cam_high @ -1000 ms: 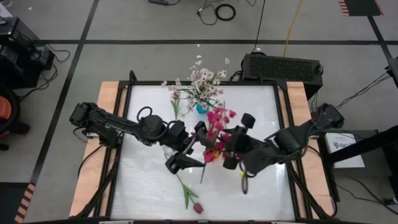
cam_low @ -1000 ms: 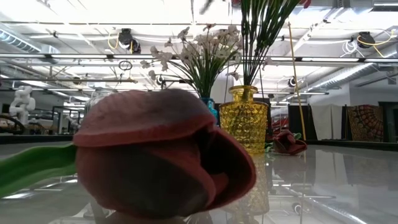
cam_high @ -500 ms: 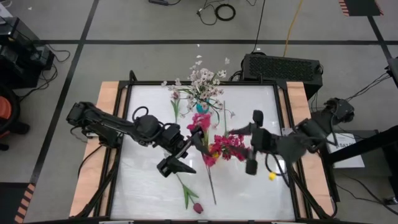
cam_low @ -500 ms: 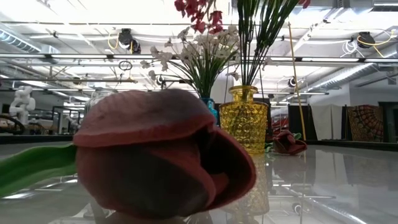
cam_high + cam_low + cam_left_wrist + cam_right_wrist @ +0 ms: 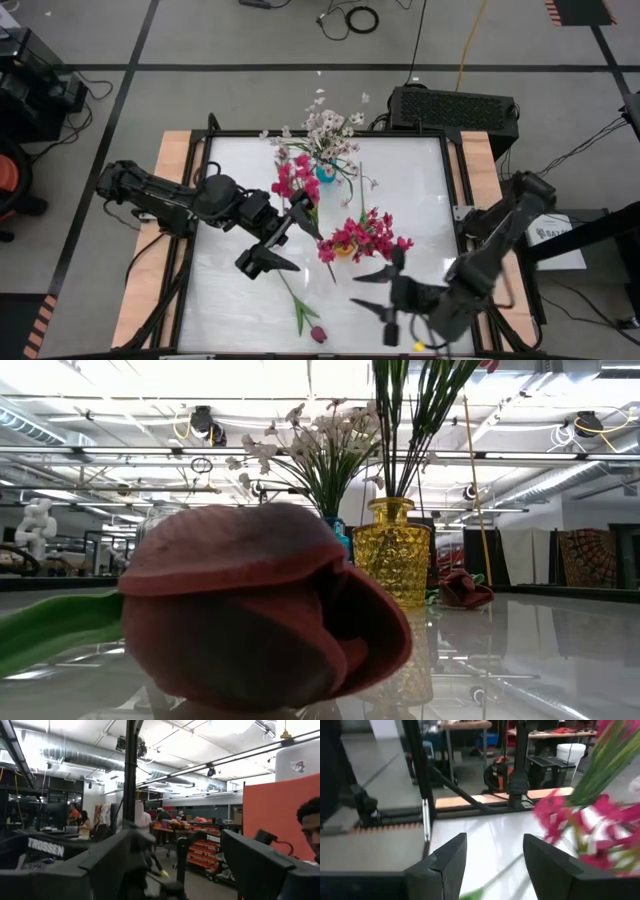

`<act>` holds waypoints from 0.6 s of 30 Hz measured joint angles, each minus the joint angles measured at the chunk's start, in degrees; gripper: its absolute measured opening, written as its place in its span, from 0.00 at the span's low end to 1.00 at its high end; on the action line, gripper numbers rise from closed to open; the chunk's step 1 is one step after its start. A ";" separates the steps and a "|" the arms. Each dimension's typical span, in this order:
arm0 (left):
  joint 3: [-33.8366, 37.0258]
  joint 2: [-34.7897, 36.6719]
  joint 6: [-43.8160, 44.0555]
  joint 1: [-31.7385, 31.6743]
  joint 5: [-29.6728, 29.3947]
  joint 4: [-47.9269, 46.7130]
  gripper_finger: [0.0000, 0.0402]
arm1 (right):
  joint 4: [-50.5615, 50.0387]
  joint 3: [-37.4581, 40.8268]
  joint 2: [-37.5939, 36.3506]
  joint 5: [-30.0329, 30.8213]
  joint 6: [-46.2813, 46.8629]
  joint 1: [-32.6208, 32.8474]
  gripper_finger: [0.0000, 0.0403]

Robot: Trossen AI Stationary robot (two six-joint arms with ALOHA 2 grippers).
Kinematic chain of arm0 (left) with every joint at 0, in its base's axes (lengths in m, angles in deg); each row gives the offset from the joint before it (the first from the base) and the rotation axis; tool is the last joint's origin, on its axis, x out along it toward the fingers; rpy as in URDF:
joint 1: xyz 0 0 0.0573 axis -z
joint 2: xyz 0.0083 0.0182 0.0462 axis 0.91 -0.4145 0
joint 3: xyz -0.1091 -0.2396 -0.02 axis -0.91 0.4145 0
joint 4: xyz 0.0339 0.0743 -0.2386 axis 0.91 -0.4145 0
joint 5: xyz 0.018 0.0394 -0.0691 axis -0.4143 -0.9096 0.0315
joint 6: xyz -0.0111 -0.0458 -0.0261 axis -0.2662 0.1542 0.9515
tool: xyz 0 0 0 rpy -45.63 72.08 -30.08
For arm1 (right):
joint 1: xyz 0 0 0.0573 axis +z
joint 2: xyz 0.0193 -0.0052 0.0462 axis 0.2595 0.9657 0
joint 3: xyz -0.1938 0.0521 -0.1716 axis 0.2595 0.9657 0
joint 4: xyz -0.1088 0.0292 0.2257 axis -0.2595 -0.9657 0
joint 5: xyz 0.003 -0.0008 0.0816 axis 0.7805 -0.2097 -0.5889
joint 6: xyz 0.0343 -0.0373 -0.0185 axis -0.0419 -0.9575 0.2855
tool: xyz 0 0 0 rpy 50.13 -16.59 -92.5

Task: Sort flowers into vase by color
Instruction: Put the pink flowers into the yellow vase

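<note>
1. Closest to the front edge of the table (image 5: 420, 170), a dark maroon tulip (image 5: 318, 334) lies flat on the white top, its green stem (image 5: 293, 296) running back toward the middle. At table height its bloom (image 5: 255, 610) fills most of the low view.
2. Just to its right, the right gripper (image 5: 375, 290) hangs high over the front of the table. Its fingers (image 5: 442, 865) are about half open with nothing between them; magenta blooms (image 5: 555, 820) show just past the fingertips, not within the jaws.
3. Those blooms belong to a magenta bunch (image 5: 365, 237) standing in the yellow glass vase (image 5: 392, 562) at mid-table.
4. Left of that vase, the left gripper (image 5: 270, 245) hovers above the table. A separate magenta spray (image 5: 293, 180) sits right at its upper finger, but I cannot tell whether the jaws have hold of it; its own camera looks out into the room.
5. At the far edge, white-pink blossoms (image 5: 328, 128) stand in a small blue vase (image 5: 324, 172).
6. A second maroon tulip (image 5: 465, 588) lies on the table beyond the yellow vase.
</note>
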 joint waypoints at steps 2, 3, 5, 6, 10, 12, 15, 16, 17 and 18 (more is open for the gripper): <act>0.00 0.01 0.01 0.26 -0.07 0.06 0.78 | 3.73 1.61 1.77 0.13 -0.02 -1.53 0.47; 0.00 0.02 -0.01 0.44 -0.15 0.03 0.78 | 4.21 1.76 2.67 1.14 -0.47 -2.36 0.47; 0.00 0.00 0.01 0.81 -0.15 -0.20 0.78 | 4.28 1.79 3.96 3.37 -1.79 -3.70 0.47; 0.00 0.00 0.01 1.05 -0.15 -0.18 0.78 | 4.69 1.79 4.43 3.98 -2.37 -4.51 0.47; 0.00 0.20 -0.01 1.81 -0.15 -0.23 0.78 | 5.43 1.72 6.88 2.63 -1.35 -8.12 0.47; 0.00 0.64 -0.05 2.19 -0.17 -0.76 0.78 | 5.00 1.72 8.79 1.76 -0.70 -9.67 0.47; 0.00 0.96 -0.36 2.53 -0.15 -1.37 0.78 | 5.02 1.74 10.82 1.82 0.10 -11.15 0.47; 0.00 0.90 -0.38 2.66 -0.15 -1.69 0.78 | 5.30 1.74 11.19 1.80 0.31 -11.38 0.47; 0.00 0.86 -0.36 2.94 -0.15 -2.07 0.78 | 5.41 1.74 11.43 1.64 0.52 -11.53 0.47; 0.00 0.80 -0.45 3.02 -0.15 -2.37 0.78 | 5.41 1.74 11.70 1.36 0.64 -11.73 0.47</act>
